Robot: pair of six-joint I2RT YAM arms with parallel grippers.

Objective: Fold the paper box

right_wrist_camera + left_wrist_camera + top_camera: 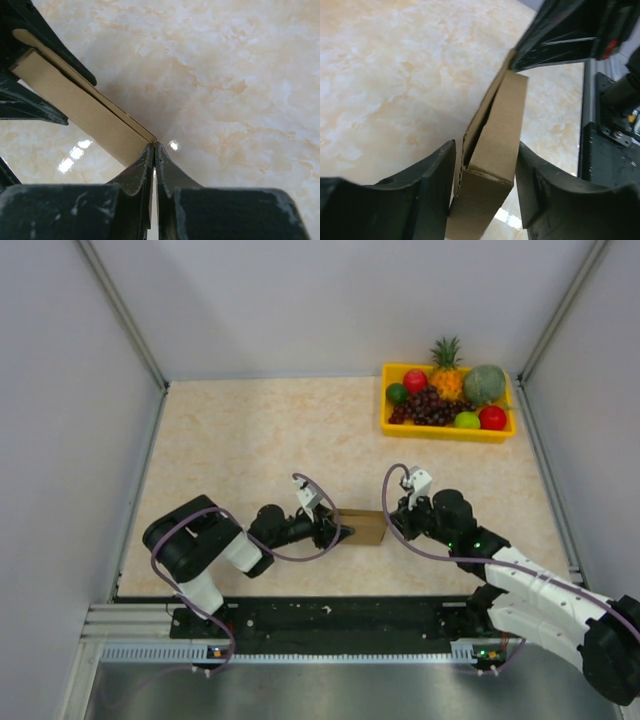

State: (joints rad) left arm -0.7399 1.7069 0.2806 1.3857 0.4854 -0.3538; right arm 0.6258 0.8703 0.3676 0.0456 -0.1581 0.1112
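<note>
Left wrist view: the box [497,125] stands on edge between the jaws of the left gripper [486,146] and runs away ahead of them. Both fingers lie close against its faces, but I cannot tell whether they squeeze it. The flap beside the left-hand finger gapes a little. The right gripper [154,147] has its jaws pressed together. Its tips touch the corner of the box's other end, and the box stretches ahead and leftward from them.
</note>
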